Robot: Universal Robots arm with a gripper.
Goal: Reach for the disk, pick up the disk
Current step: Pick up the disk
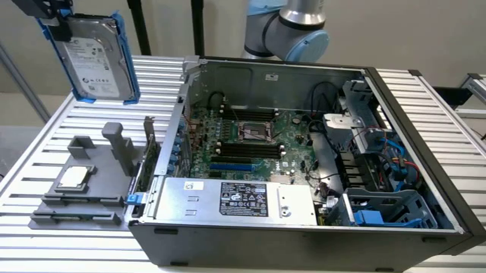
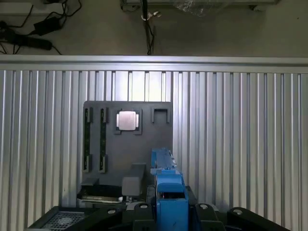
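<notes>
At the exterior view's far left, the claw (image 1: 52, 14) enters from the upper edge of the frame, pointing downward. It is clamped on the upper end of the disk (image 1: 95, 60). The disk hangs in the air with its long axis near vertical and slightly tilted. Its white label faces the camera and the blue bracket frames both long sides. It is clear of the slatted metal surface (image 1: 45, 131) and touches nothing else.

Lower at that same side, a grey fixture plate (image 1: 110, 182) lies flat on the surface. It carries a small square silver chip (image 1: 74, 177) in a recess, and an upright grey post stands toward its inner side. In the wrist view, the blue bracket is seen end-on between the black claw fingers (image 2: 204, 211). The fixture plate and the chip lie on the surface beyond it, well apart from the disk.

Toward the centre, an open computer case (image 1: 304, 247) lies on the surface just beside the fixture. The arm (image 1: 292, 25) shows behind the case's rear wall as grey joints with light blue caps. Inside the case are a green motherboard (image 1: 258, 136) and, nearer the front wall, a silver power supply (image 1: 235, 199) with a black label.

At the exterior view's right, a blue-grey drive cage (image 1: 379, 210) occupies the front corner of the case.
</notes>
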